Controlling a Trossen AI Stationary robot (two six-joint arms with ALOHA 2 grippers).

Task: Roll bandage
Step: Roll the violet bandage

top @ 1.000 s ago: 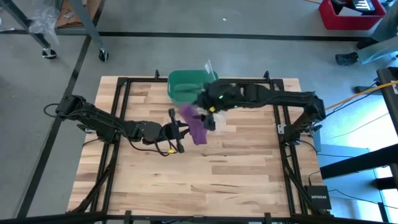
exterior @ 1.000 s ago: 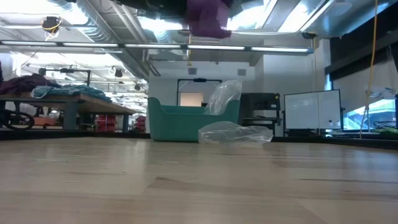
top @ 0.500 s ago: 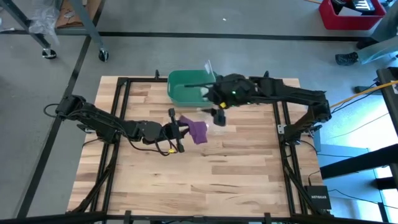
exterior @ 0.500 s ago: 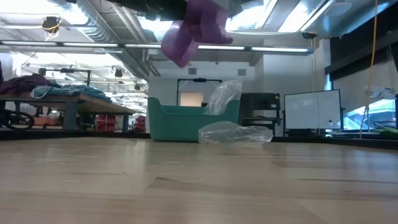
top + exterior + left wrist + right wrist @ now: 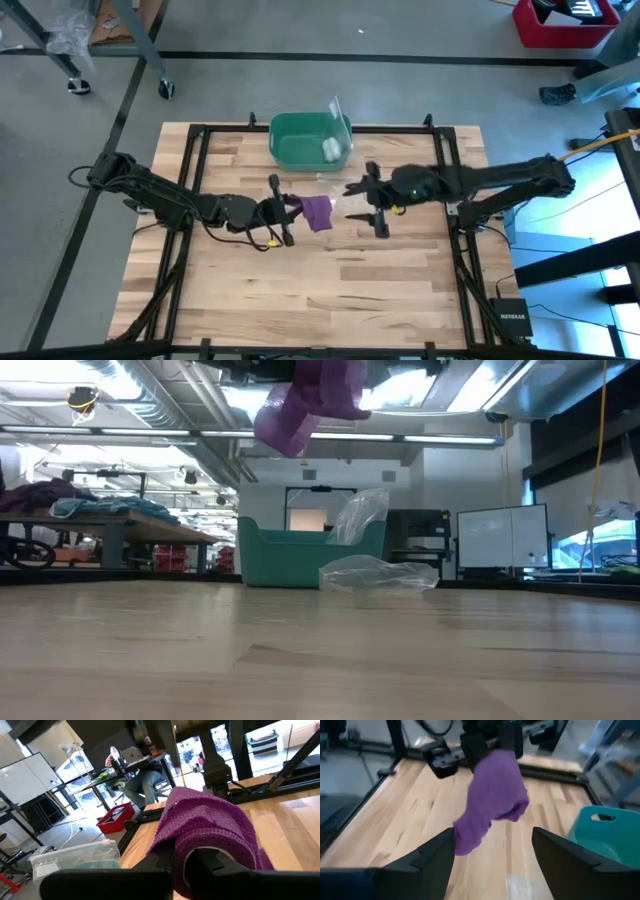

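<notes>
The purple bandage (image 5: 318,212) hangs as a bunched wad above the table's middle, with my left gripper (image 5: 296,210) shut on it. The left wrist view shows the bandage (image 5: 210,825) humped over the dark fingers (image 5: 200,867). It shows at the top edge of the low view (image 5: 310,400), well above the tabletop. My right gripper (image 5: 365,206) stands open just right of the bandage, pointing at it and apart from it. In its wrist view the bandage (image 5: 495,795) hangs ahead of the spread fingers (image 5: 427,855). My left gripper holds the bandage by its bunched end (image 5: 185,852), pinched between the two shut fingers, with several layers humped over the fingertips. The fingers lie level and come from the table's left. The bandage is lifted clear, and a loose flap (image 5: 470,832) hangs slack below.
A green bin (image 5: 300,135) stands at the far middle of the table with a small white roll (image 5: 331,150) inside. A clear plastic bag (image 5: 345,200) lies on the wood between the bin and the grippers. Black frame rails (image 5: 195,200) run along both sides.
My right gripper has drawn back from beside the bin toward the table's right and near edges and come down, staying open. The bandage has stayed in my left gripper; its loose flap has swung out and now hangs to one side.
</notes>
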